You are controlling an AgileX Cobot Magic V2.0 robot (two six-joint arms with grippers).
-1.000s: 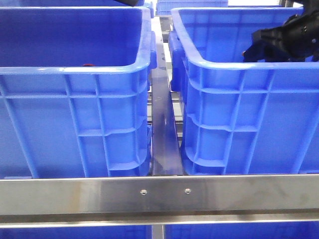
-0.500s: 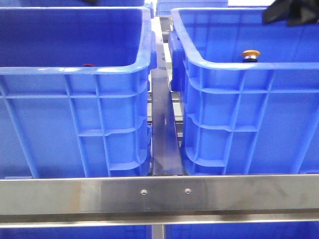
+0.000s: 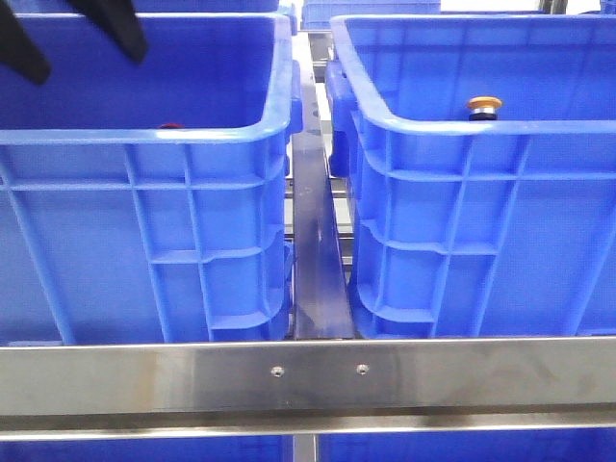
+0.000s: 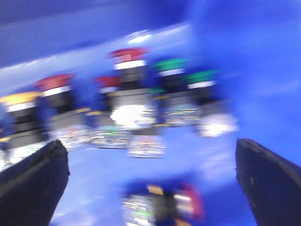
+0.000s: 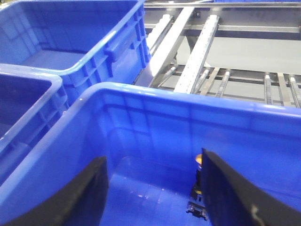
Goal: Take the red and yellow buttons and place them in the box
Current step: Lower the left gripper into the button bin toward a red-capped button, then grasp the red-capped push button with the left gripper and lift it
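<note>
Two alike blue crates stand side by side. The left crate (image 3: 144, 135) holds several standing red, yellow and green buttons, blurred in the left wrist view; a red button (image 4: 128, 70) stands in the row, and another red-capped button (image 4: 164, 205) lies on its side. My left gripper (image 3: 85, 58) is open over this crate and also shows in the left wrist view (image 4: 150, 188), empty above the lying button. The box (image 3: 462, 130) on the right holds one yellow button (image 3: 484, 104). My right gripper (image 5: 153, 193) is open and empty above the box, with the yellow button (image 5: 200, 181) beside one finger.
A steel rail (image 3: 308, 375) runs across the front, and a metal strip (image 3: 316, 250) lies between the crates. More blue crates (image 5: 80, 52) and conveyor rollers (image 5: 225, 80) lie beyond the box.
My right gripper has risen out of the front view, leaving the yellow button standing in the right box. My left gripper's fingers have come into view over the left crate.
</note>
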